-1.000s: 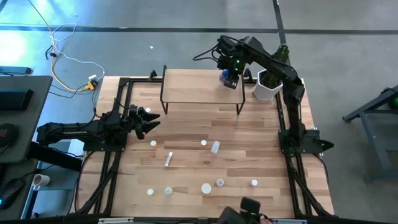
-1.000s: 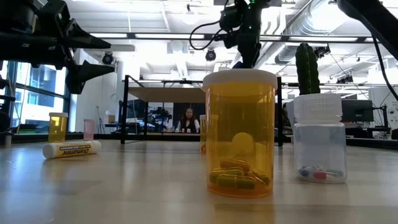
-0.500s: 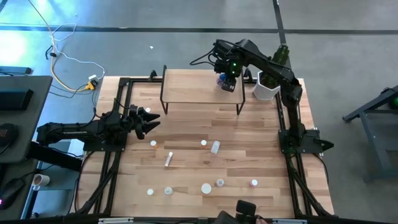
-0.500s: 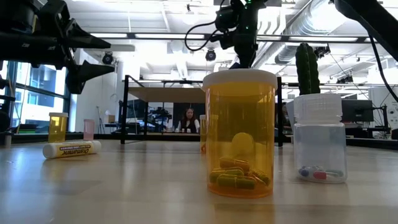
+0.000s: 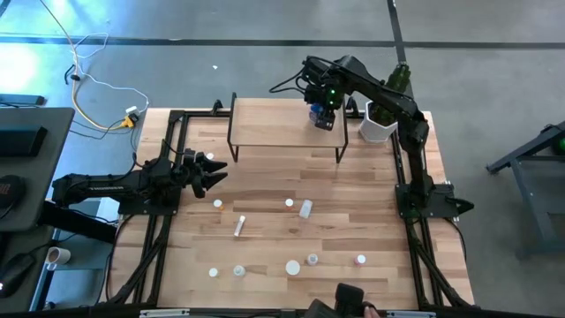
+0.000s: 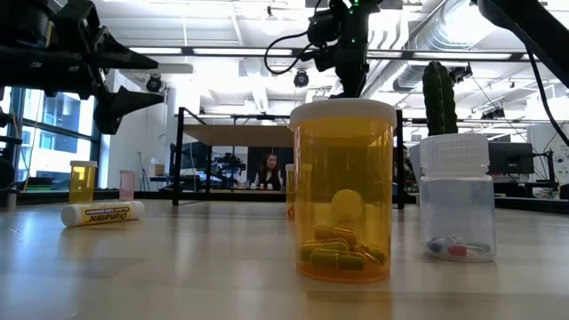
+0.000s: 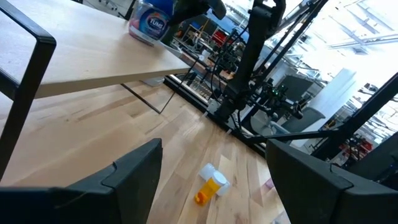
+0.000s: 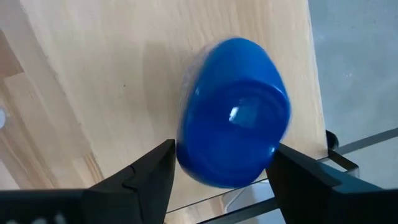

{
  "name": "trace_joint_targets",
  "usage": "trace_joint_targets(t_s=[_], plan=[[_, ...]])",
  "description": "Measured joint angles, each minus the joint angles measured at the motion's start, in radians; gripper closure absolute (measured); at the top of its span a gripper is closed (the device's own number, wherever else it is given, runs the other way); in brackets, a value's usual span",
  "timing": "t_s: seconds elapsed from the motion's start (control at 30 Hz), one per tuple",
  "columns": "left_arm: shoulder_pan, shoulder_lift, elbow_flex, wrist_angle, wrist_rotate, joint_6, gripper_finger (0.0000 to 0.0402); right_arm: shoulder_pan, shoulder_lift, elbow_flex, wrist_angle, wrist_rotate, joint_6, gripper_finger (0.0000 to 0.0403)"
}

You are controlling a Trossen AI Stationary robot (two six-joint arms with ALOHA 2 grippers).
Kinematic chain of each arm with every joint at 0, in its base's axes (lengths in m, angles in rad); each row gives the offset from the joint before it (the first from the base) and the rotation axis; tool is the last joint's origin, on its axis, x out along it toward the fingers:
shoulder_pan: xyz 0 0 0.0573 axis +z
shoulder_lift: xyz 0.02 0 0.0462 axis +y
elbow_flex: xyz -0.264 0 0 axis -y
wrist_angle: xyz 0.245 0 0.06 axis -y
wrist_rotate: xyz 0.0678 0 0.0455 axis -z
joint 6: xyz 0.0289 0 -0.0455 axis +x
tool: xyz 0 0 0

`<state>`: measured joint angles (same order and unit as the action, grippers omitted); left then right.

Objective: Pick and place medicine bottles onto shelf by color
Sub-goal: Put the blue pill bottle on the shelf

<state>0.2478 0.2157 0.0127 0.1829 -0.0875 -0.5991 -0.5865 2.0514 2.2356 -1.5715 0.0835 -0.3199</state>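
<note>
The larger blue bottle (image 8: pixel 233 112) stands upright on the right end of the shelf (image 5: pixel 282 122), near its far edge; it also shows in the left wrist view (image 7: pixel 149 22). My right gripper (image 8: pixel 226 149) points down over it, open, one finger on each side of its top. My left gripper (image 5: pixel 212 172) waits level and open at the table's left edge, holding nothing. Several small medicine bottles stand or lie on the near half of the table, among them a white one (image 5: pixel 305 208), an orange one (image 6: pixel 342 191) and a clear one (image 6: pixel 456 200). My right gripper comes at the blue bottle from above, its fingers (image 8: pixel 158 168) right beside the two sides of the bottle's top (image 8: pixel 186 143). I cannot tell whether they touch it. The bottle stands upright on the shelf.
A white pot with a green cactus (image 5: pixel 378 122) stands just right of the shelf, close to my right arm. A white tube (image 5: pixel 239 226) lies on its side at mid-table. The rest of the shelf top is bare wood. A person sits far behind the table (image 6: pixel 269 171).
</note>
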Motion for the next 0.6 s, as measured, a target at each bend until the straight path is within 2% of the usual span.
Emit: trace_joint_targets(t_s=[0.17, 0.43, 0.6], plan=[[0.000, 0.000, 0.000, 0.000, -0.005, -0.023, 0.0126, 0.000, 0.000, 0.014, 0.000, 0.014, 0.000, 0.0170], [0.000, 0.000, 0.000, -0.007, -0.010, -0.053, 0.0125, 0.000, 0.000, 0.120, 0.002, 0.014, 0.006, 0.0169], [0.000, 0.000, 0.000, -0.043, -0.036, -0.092, 0.0125, 0.000, -0.019, 0.120, 0.002, 0.022, 0.009, 0.0169]])
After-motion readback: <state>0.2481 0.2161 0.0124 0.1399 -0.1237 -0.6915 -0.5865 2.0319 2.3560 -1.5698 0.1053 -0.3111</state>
